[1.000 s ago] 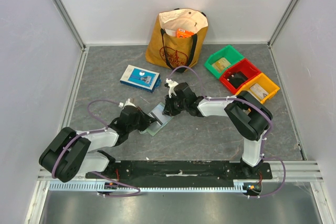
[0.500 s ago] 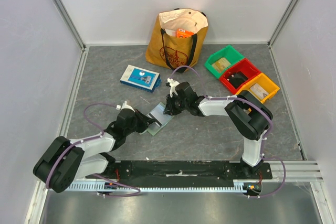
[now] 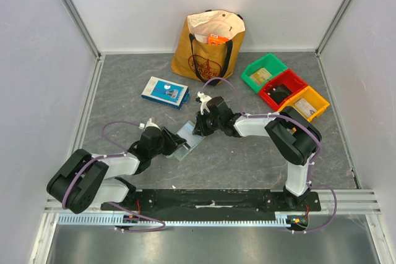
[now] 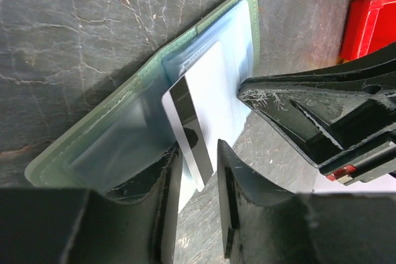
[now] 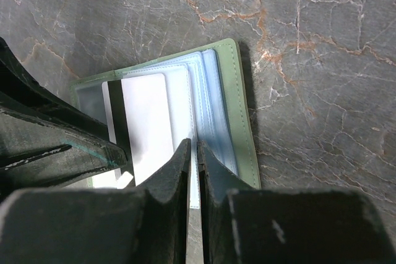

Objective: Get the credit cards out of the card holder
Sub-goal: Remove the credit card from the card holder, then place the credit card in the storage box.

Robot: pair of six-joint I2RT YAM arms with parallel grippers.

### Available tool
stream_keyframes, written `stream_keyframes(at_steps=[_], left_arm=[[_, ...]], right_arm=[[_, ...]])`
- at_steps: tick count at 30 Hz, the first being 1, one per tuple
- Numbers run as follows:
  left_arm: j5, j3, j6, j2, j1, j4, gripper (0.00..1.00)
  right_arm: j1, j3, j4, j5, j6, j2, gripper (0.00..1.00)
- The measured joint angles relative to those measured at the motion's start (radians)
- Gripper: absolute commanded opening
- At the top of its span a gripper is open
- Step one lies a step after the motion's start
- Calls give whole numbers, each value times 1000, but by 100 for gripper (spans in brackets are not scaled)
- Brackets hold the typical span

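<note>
The pale green card holder (image 3: 187,135) lies open on the table between both grippers, its clear pockets up (image 4: 117,140) (image 5: 238,109). A white card with a black stripe (image 4: 204,103) (image 5: 145,122) sticks partly out of a pocket. My left gripper (image 3: 175,142) (image 4: 198,153) is open, with the card's free corner between its jaws. My right gripper (image 3: 199,129) (image 5: 193,146) is shut on the edge of a clear inner pocket of the holder. No other card shows clearly.
A blue-and-white flat box (image 3: 165,91) lies behind the holder to the left. A yellow tote bag (image 3: 207,44) stands at the back. Green (image 3: 264,72), red (image 3: 283,88) and yellow (image 3: 304,103) bins sit at the right.
My left arm swung back and then forward again, its gripper staying at the holder's near edge. The right arm has held still on the holder.
</note>
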State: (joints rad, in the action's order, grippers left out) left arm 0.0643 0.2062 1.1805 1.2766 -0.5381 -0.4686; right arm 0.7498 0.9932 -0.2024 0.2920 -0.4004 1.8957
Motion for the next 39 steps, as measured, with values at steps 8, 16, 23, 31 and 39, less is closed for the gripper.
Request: stream_keyframes(at_steps=[8,16,23,31,39], left_arm=[[2,-2,26,-3,0,-9,2],[-16,-41,31,-241,0,172,2],[-36,-46,23,-523,0,423,2],[-36,-39,-62,-786,0,565,2],[1,-25,-136,-873,0,528,2]], right_arm=[[0,0,0,0,0,0,14],[-2,-1,0,0,-1,0,14],[-2,-1,6,2,-8,-7,29],[-8,-50,68,-19,-29,-155,66],[-9,-140,5,22,-73,-446,86]])
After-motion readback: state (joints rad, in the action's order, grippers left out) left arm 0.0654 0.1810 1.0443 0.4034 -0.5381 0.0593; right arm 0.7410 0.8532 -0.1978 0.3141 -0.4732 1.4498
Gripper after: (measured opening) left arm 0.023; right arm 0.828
